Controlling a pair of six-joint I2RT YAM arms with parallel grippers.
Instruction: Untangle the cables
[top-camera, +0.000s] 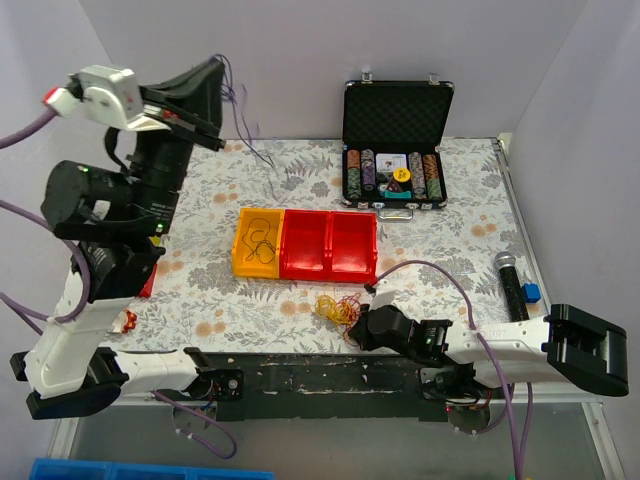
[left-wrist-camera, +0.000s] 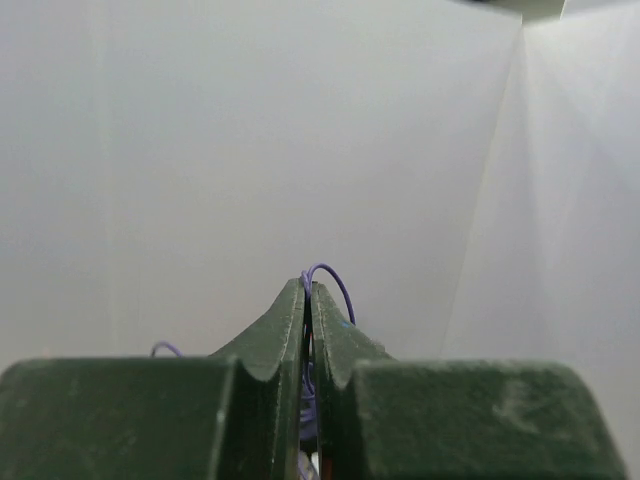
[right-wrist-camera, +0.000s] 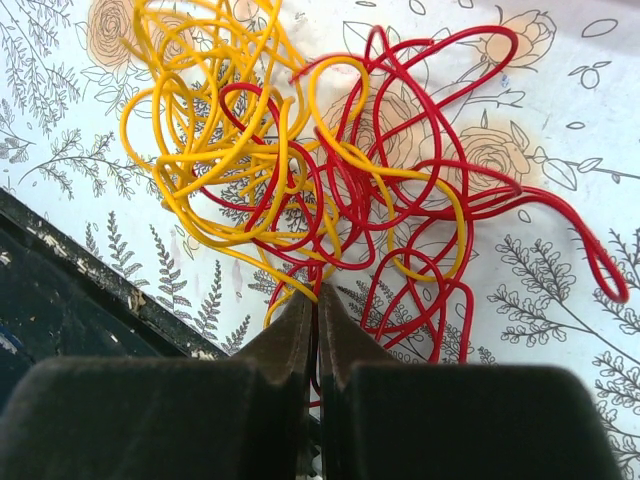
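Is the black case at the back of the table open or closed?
Open. The black case has its lid standing upright, with the foam lining showing, and rows of poker chips visible inside.

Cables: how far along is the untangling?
Looks done: one dark cable lies apart in the yellow bin. In hand: the left gripper, raised high, is shut on a purple cable that hangs free; the right gripper is shut on the near edge of the yellow-and-red tangle. Left: that tangle's strands are knotted together on the table.
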